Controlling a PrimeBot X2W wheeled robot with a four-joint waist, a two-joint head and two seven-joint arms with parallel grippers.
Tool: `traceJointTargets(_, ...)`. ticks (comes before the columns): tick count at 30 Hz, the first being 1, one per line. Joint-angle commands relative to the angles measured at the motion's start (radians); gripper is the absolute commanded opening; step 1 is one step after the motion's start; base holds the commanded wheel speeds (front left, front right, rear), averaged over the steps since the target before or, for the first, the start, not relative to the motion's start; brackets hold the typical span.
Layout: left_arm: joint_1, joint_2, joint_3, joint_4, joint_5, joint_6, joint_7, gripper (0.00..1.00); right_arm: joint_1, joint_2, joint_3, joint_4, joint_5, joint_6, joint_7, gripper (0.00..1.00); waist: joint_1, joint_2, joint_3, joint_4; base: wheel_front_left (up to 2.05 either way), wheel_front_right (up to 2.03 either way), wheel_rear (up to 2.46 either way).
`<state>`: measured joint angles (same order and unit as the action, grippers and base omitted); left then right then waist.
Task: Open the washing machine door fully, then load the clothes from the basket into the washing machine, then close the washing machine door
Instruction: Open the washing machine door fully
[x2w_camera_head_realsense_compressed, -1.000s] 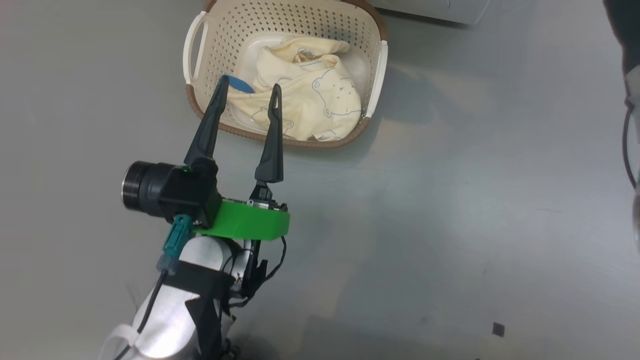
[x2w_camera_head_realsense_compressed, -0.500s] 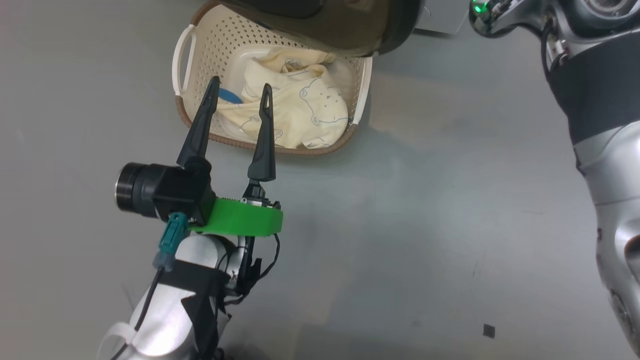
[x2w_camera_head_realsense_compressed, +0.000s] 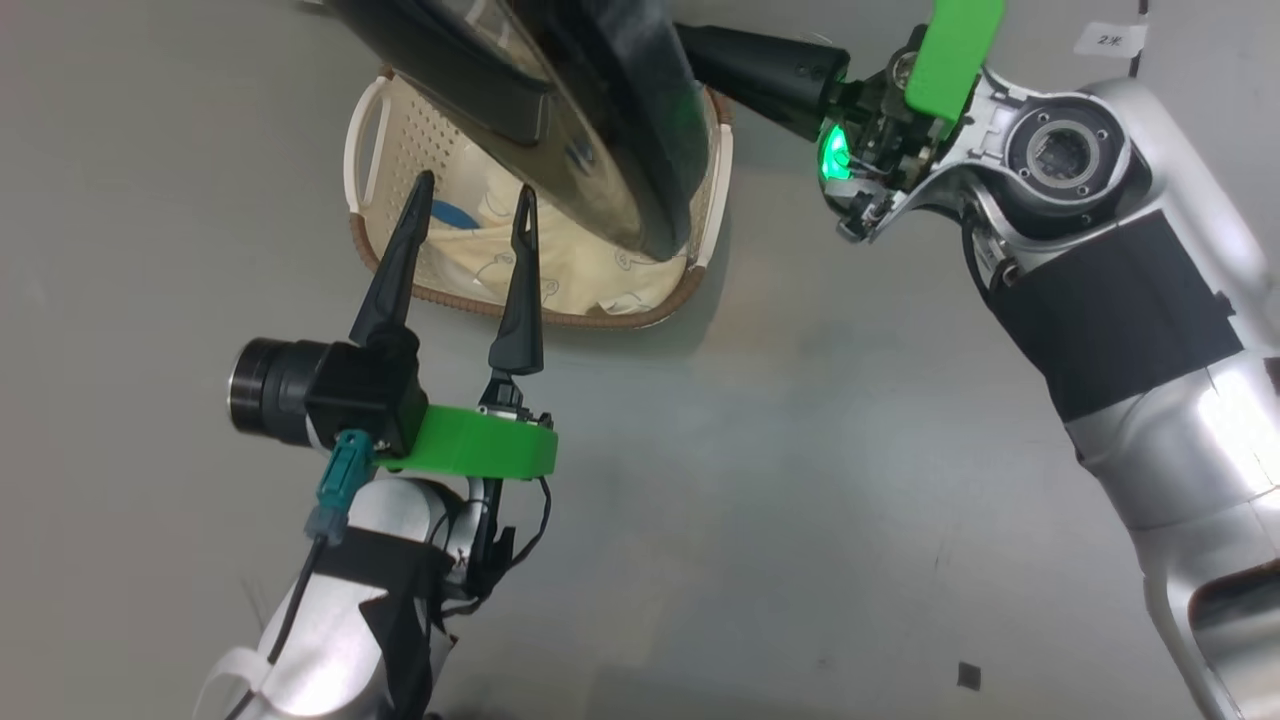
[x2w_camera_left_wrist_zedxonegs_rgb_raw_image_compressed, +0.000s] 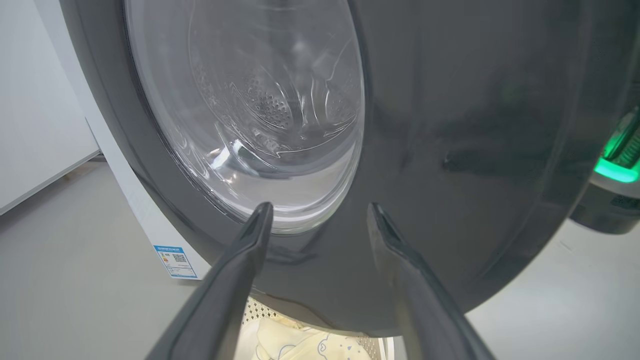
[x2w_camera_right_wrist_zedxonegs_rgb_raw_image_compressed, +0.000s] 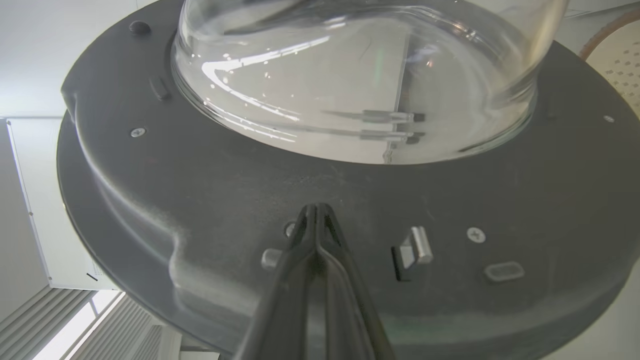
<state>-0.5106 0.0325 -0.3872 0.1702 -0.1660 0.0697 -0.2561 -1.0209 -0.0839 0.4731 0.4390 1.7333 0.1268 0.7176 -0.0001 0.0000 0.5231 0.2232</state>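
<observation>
I am holding my right pincer (x2w_camera_right_wrist_zedxonegs_rgb_raw_image_compressed: 316, 207) with its fingers together. The tips are resting against the inner face of the washing machine door (x2w_camera_head_realsense_compressed: 610, 130), just beside the metal latch hook (x2w_camera_right_wrist_zedxonegs_rgb_raw_image_compressed: 415, 247) on the free edge. I judge the door to be only part open. Its black rim is hanging over the far side of the basket (x2w_camera_head_realsense_compressed: 415, 125), which is standing on the floor (x2w_camera_head_realsense_compressed: 800, 450) before the washing machine (x2w_camera_left_wrist_zedxonegs_rgb_raw_image_compressed: 145, 225).

The door is lying directly ahead of the right pincer, so the next push should be going along those fingers, swinging the free edge away from the drum. My right arm is the nearer one.

My left pincer (x2w_camera_head_realsense_compressed: 475, 185), fingers apart and empty, is pointing level over the basket's near rim at the door's outer, glass side. The clothes (x2w_camera_head_realsense_compressed: 590, 275) are lying in the basket, partly under the door.
</observation>
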Motion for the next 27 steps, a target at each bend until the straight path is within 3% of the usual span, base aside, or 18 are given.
traceJointTargets(1, 0.01, 0.018, 0.037, -0.026, 0.008, -0.001, -0.006, 1.0, 0.018, 0.033, 0.023, -0.06, 0.011, 0.004, 0.0, 0.0, 0.0001, 0.0, -0.006, 0.002, 0.0, 0.0, 0.0)
traceJointTargets(19, 0.027, 0.018, 0.036, -0.009, 0.007, -0.006, -0.006, 1.0, 0.069, 0.015, 0.121, -0.091, 0.085, 0.004, -0.055, 0.0, 0.0001, 0.0, -0.045, 0.009, 0.0, 0.0, 0.0)
traceJointTargets(27, 0.042, 0.018, 0.047, 0.007, 0.011, -0.01, -0.006, 1.0, 0.087, 0.002, 0.098, -0.072, 0.112, 0.004, -0.192, 0.0, 0.0001, 0.0, -0.072, 0.0, 0.0, 0.0, 0.0)
